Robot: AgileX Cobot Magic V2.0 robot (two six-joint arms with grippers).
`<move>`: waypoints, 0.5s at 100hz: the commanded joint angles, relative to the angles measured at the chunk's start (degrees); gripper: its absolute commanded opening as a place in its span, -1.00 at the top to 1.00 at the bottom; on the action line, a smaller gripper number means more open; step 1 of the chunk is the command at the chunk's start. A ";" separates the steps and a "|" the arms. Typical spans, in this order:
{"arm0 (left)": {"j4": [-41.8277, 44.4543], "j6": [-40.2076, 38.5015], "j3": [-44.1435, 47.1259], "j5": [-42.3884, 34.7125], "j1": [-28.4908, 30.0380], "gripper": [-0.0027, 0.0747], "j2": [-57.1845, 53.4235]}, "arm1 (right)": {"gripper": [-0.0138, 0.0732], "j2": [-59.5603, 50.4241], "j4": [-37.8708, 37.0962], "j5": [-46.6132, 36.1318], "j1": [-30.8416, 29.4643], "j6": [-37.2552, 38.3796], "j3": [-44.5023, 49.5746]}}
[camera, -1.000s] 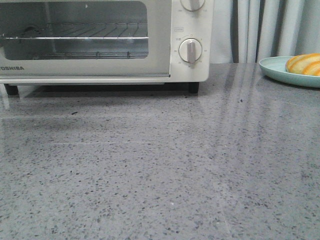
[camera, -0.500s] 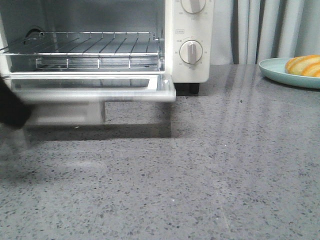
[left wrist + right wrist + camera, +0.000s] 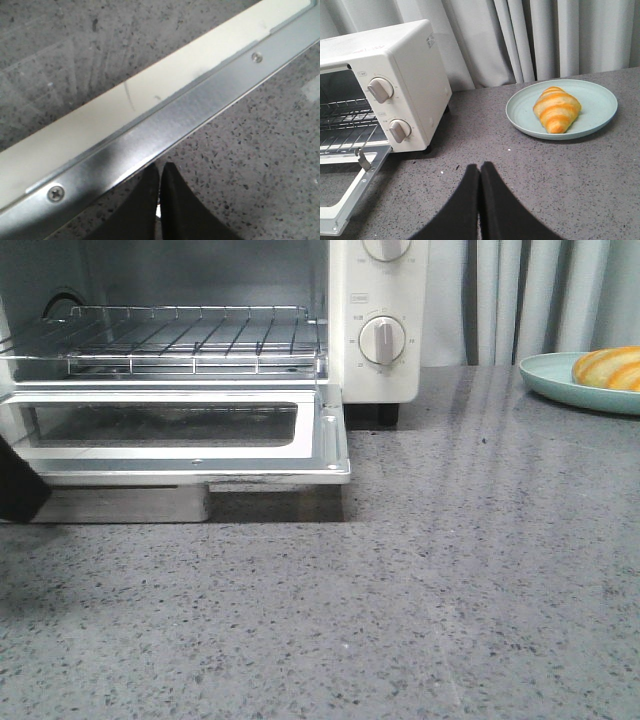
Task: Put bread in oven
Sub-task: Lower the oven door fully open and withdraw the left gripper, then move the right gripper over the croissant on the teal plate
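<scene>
The white oven stands at the back left with its glass door folded down flat and the wire rack showing inside. The bread, golden-orange with pale stripes, lies on a pale green plate at the far right; it also shows in the right wrist view. My left gripper is shut and empty, its tips just at the front metal edge of the open door. My right gripper is shut and empty over the counter, short of the plate and right of the oven.
The grey speckled counter runs from the oven to the front edge. Grey curtains hang behind. A dark part of my left arm shows at the left edge beside the open door.
The oven door has swung from closed to fully down and now rests still. The dark arm part at the left edge has come into view. The bread and plate have not moved.
</scene>
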 commanded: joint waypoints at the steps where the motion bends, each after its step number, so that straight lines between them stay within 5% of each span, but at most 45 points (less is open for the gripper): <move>1: -3.20 -0.26 -1.90 -3.23 0.50 0.99 -4.36 | 0.84 1.07 0.40 -4.70 0.19 -0.64 -1.92; 28: -12.36 -0.71 -2.00 -2.69 0.50 0.99 -25.82 | 0.84 1.07 0.40 -6.46 0.19 -0.64 -3.53; 50: -11.41 -0.71 -2.00 -3.16 0.50 0.99 -43.29 | 0.84 7.27 -4.98 -9.06 0.19 -0.75 -11.67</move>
